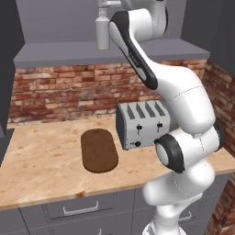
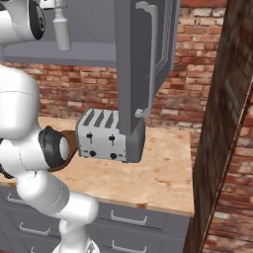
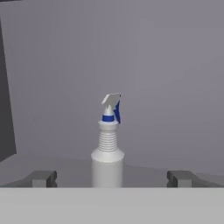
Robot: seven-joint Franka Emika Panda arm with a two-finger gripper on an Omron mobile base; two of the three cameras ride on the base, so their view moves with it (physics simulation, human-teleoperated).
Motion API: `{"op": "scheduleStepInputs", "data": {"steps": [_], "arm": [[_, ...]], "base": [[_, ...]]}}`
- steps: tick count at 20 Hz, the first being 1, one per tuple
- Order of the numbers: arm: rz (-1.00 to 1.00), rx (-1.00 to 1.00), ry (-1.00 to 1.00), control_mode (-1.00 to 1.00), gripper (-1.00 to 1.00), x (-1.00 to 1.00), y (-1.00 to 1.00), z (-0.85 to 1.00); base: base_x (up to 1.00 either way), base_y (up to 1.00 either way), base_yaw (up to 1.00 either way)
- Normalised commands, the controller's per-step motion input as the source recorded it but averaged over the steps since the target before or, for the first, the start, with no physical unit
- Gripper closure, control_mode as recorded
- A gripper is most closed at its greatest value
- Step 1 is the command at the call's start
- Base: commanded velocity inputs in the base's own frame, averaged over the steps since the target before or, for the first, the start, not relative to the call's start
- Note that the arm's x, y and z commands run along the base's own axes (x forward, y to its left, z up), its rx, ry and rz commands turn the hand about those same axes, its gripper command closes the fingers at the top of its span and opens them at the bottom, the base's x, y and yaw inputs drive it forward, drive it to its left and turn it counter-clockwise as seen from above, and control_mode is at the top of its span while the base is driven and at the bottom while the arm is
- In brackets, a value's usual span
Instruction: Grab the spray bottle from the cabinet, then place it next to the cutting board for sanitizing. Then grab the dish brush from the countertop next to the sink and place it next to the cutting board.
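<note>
Hand view looks straight at the small pale grey-white spray bottle (image 3: 107,155) with its ribbed neck and blue-tipped nozzle cap, standing upright on the grey shelf of the dark grey wall cabinet (image 3: 175,65). The two dark fingers (image 3: 41,178) stand wide apart with nothing between their tips yet; the bottle sits dead ahead of them, centred in the gap and a little beyond the tips. Its long axis runs vertical, square to the line joining the fingers, so I judge that a straight push forward would bring its body between them before they close. From the left base view, the bottle (image 1: 102,34) stands high on the shelf just beside the white arm's hand, well above the dark brown oblong wooden cutting board (image 1: 98,150) lying flat on the tan counter (image 1: 41,156).
</note>
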Motion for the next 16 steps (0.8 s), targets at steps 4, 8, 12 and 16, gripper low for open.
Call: {"op": "scheduleStepInputs", "data": {"steps": [4, 8, 12, 16], "arm": [[0.00, 0.00, 0.00, -1.00, -1.00, 0.45, 0.13, 0.00], [0.00, 0.00, 0.00, -1.00, -1.00, 0.48, 0.28, -0.01], [0.00, 0.00, 0.00, -1.00, -1.00, 0.37, 0.11, -0.03], [0.00, 0.00, 0.01, -1.00, -1.00, 0.42, 0.13, -0.14]], "base": [[0.00, 0.00, 0.00], [0.00, 0.00, 0.00], [0.00, 0.00, 0.00], [0.00, 0.00, 0.00]]}}
